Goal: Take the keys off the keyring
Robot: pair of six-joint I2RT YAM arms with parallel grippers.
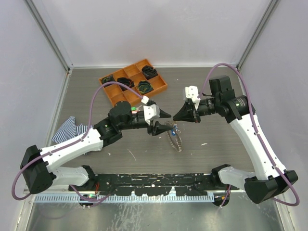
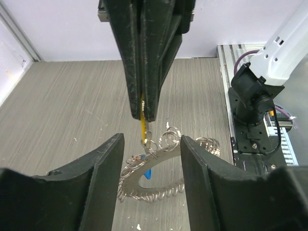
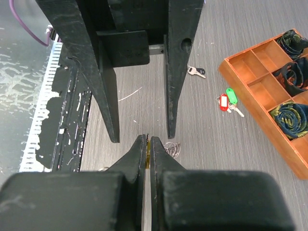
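Note:
The keyring (image 1: 174,138), a flat ring fringed with small silver loops, hangs tilted in the air at mid-centre. My left gripper (image 1: 163,124) is closing on the keyring (image 2: 163,153) but does not grip it yet. A blue tag (image 2: 148,173) hangs inside the ring. From above, my right gripper (image 2: 147,118) is shut on a yellow-tagged key (image 2: 142,113) that is still on the ring. In the right wrist view only a yellow sliver (image 3: 148,151) shows at the right gripper (image 3: 147,139). Red-tagged (image 3: 224,102) and green-tagged (image 3: 231,95) keys and a bare key (image 3: 196,71) lie loose on the table.
An orange compartment tray (image 1: 108,94) with black coiled bundles sits at the back, left of centre. A striped cloth (image 1: 65,129) lies at the left, by my left arm. A black rail (image 1: 154,185) runs along the near edge between the arm bases.

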